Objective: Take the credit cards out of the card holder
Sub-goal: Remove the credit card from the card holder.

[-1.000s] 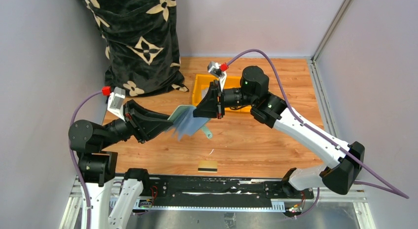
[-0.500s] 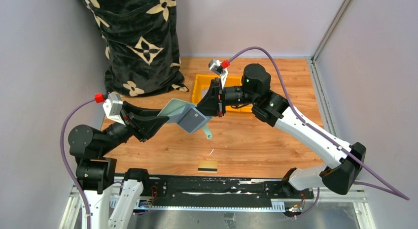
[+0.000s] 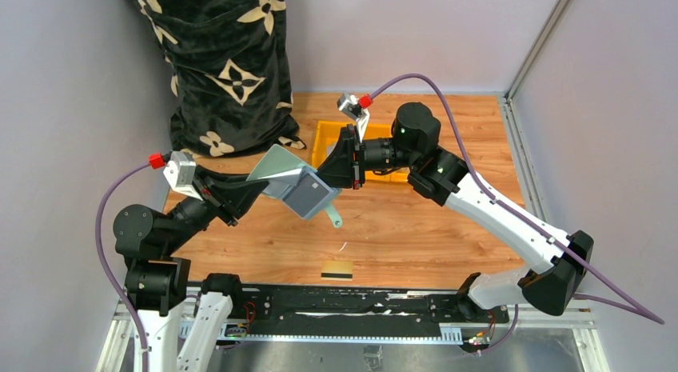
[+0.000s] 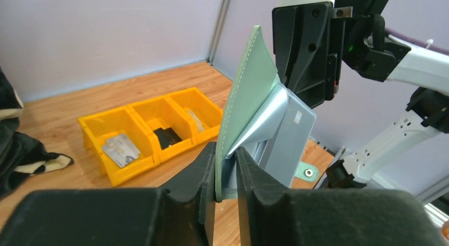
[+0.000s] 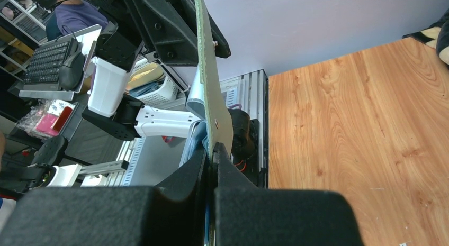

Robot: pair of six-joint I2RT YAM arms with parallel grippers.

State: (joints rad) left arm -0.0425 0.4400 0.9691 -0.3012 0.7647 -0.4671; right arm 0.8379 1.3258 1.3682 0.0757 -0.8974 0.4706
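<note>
Here, the left gripper (image 3: 256, 186) is closing and the right gripper (image 3: 337, 178) is clamped tight on opposite edges of the open sage-green card holder (image 3: 294, 185), aloft over the table (image 3: 448, 224), with a yellow-gold credit card (image 3: 337, 270) lying toward 6 o'clock.

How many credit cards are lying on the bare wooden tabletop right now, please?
1: the yellow-gold card lies on the table near its front edge. Others may be hidden inside the card holder, which is held up off the table.
</note>
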